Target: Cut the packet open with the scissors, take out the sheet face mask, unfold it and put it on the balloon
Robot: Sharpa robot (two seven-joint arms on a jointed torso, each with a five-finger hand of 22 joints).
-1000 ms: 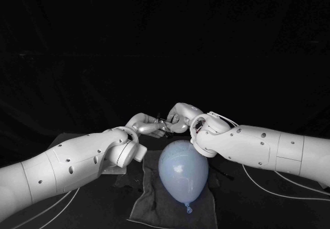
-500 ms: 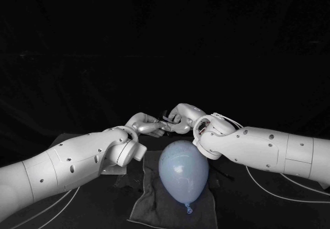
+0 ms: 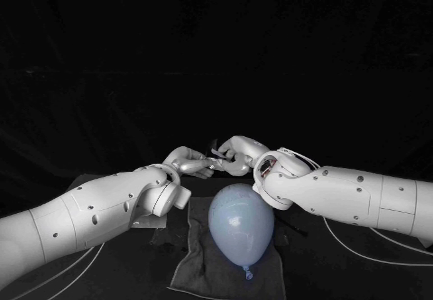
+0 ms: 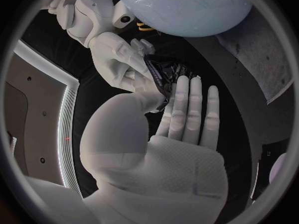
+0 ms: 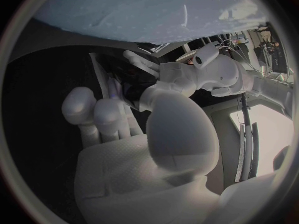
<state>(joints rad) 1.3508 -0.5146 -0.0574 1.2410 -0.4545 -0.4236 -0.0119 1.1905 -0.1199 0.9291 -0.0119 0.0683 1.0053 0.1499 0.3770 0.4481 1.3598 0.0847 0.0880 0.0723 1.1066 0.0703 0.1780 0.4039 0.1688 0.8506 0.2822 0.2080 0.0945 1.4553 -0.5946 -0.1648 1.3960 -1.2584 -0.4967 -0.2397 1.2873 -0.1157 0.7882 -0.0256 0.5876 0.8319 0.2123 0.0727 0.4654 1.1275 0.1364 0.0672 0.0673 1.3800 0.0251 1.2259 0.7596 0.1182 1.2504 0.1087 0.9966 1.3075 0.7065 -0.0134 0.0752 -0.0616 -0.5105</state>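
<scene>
Left hand sits far-centre of the table, just beyond the balloon's far end. In the left wrist view its fingers are straight and pressed side by side, w/ the thumb brought across. It looks to be pinching the near edge of the packet, a dark crinkly foil thing held up off the table btw the two hands.

Just right of it, right hand meets the left, nearly touching. Its fingers are curled in toward the thumb and appear to grip the packet's other edge, though exact contact is hard to read.

Balloon lies near-centre, on its side, knot toward the robot, resting on a dark cloth. Its surface is bare, no mask on it.

Progress, my read: early-to-mid. Both hands are on the packet and neither holds scissors. Can't tell whether the top is cut, as the opening is hidden by fingers. No white sheet is poking out that I can make out. Left to do: pull the mask out, unfold it, drape it on the balloon, i.e. most of the job.
</scene>
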